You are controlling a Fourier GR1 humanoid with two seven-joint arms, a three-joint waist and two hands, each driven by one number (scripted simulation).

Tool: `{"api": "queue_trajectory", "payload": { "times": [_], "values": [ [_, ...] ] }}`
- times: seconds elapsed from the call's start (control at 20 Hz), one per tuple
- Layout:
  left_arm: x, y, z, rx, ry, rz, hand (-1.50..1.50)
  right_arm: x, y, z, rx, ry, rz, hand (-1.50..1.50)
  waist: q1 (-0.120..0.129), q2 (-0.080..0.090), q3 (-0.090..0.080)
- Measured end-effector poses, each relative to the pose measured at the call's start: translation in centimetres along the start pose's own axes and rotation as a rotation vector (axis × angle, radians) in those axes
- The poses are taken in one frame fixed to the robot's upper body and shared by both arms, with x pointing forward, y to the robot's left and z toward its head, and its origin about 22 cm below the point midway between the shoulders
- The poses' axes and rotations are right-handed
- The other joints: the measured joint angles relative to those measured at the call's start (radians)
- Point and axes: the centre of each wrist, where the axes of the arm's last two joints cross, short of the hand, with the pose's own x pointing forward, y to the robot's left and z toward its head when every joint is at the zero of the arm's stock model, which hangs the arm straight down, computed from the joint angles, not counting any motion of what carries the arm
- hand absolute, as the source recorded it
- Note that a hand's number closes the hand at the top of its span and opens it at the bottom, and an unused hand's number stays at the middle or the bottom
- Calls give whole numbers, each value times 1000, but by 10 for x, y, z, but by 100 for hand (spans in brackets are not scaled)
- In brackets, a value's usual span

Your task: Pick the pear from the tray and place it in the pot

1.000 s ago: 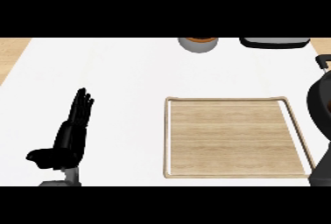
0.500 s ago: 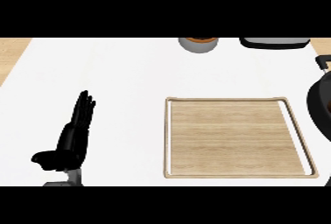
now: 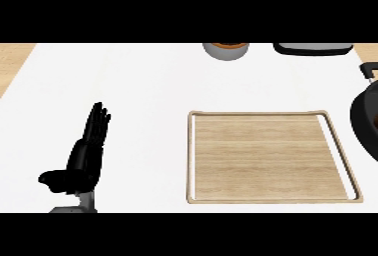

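Left hand point(image 3: 83, 152) rests at lower left, fingers straight and close together, holding nothing. Right hand is out of frame. Tray point(image 3: 266, 155), centre-right, shows no pear. Pot point(image 3: 360, 125) sits at the right edge. The pear is probably inside, but I can't see it.

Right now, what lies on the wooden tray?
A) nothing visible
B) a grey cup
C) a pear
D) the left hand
A: the tray shows only bare wood inside its rim; the left hand rests open on the counter left of it.

pale wood-grain tray point(image 3: 273, 155), black pot point(image 3: 365, 122), white counter point(image 3: 133, 85).
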Motion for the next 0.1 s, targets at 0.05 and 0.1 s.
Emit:
{"api": "queue_trajectory", "payload": {
  "times": [0.05,0.1],
  "values": [
    [1,-1,0,2,0,0,0,-2,-3,-5,-15,-3,-3,-150,-1,0,0],
    [1,0,1,3,-3,-1,0,-5,-6,-9,-29,-5,-7,-150,-2,0,0]
  ]
}}
